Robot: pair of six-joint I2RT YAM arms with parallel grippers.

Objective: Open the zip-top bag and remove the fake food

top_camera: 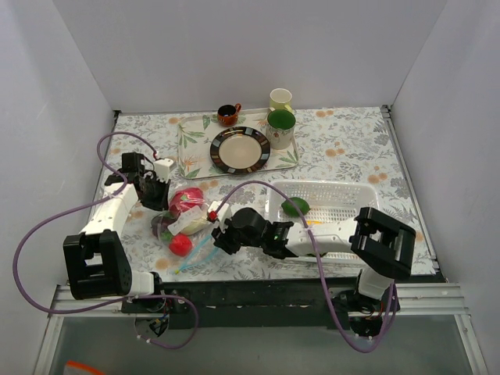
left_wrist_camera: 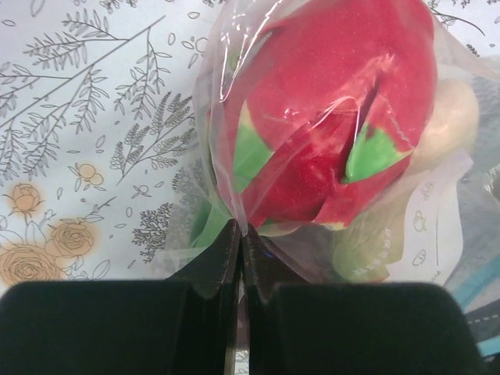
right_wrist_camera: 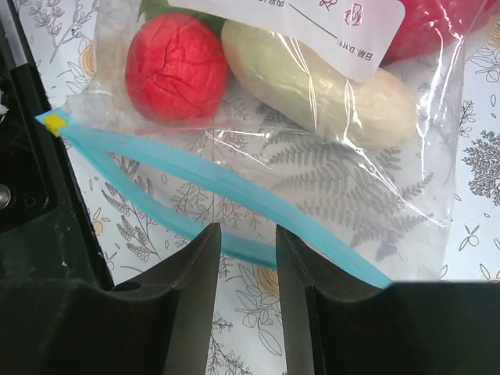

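The clear zip-top bag [top_camera: 195,232] lies on the table left of centre with fake food inside. My left gripper [top_camera: 158,200] is shut on the bag's closed end [left_wrist_camera: 226,187], right below a big red fruit with green leaves [left_wrist_camera: 336,101]. My right gripper [top_camera: 221,234] is open with a narrow gap at the bag's mouth. The light blue zip strip [right_wrist_camera: 156,168] has its two sides parted, and the lower side runs across my right gripper's [right_wrist_camera: 248,234] fingertips. A red fruit [right_wrist_camera: 176,66] and a pale vegetable [right_wrist_camera: 320,86] lie just inside the bag.
A white perforated basket [top_camera: 344,195] stands at the right with a green fruit [top_camera: 295,207] in it. A tray [top_camera: 187,141] at the back holds a dark-rimmed plate [top_camera: 240,149], a brown cup [top_camera: 228,114] and a green-lined mug [top_camera: 281,127].
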